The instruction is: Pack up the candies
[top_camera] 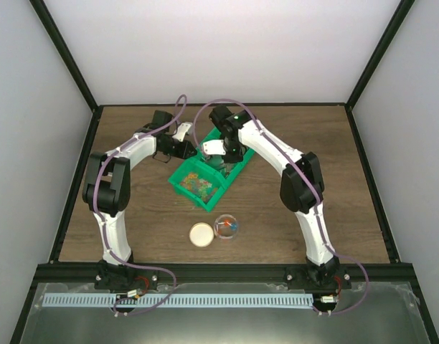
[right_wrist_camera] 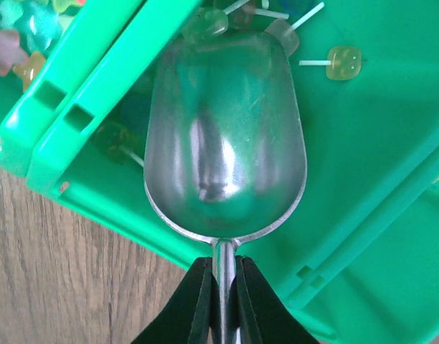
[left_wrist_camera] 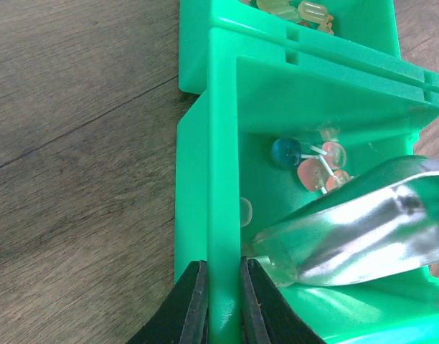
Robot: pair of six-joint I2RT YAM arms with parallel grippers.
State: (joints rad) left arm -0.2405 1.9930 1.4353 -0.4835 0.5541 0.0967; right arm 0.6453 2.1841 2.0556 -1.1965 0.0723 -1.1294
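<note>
The candies (top_camera: 199, 184) fill the near compartment of a green divided bin (top_camera: 178, 185) at the table's middle. A few more candies (left_wrist_camera: 314, 163), on thin white sticks, lie in the middle compartment. My left gripper (left_wrist_camera: 223, 265) is shut on the bin's side wall (left_wrist_camera: 222, 179), one finger inside and one outside. My right gripper (right_wrist_camera: 223, 262) is shut on the handle of a metal scoop (right_wrist_camera: 224, 129). The scoop's bowl is empty and rests low in that middle compartment, its tip among the candies (right_wrist_camera: 344, 62). In the left wrist view the scoop (left_wrist_camera: 363, 229) lies to the right of my fingers.
A clear round jar (top_camera: 225, 226) with a few sweets inside stands near the front of the wooden table (top_camera: 298, 136). A tan round lid (top_camera: 201, 234) lies just left of it. Black frame rails and white walls border the table.
</note>
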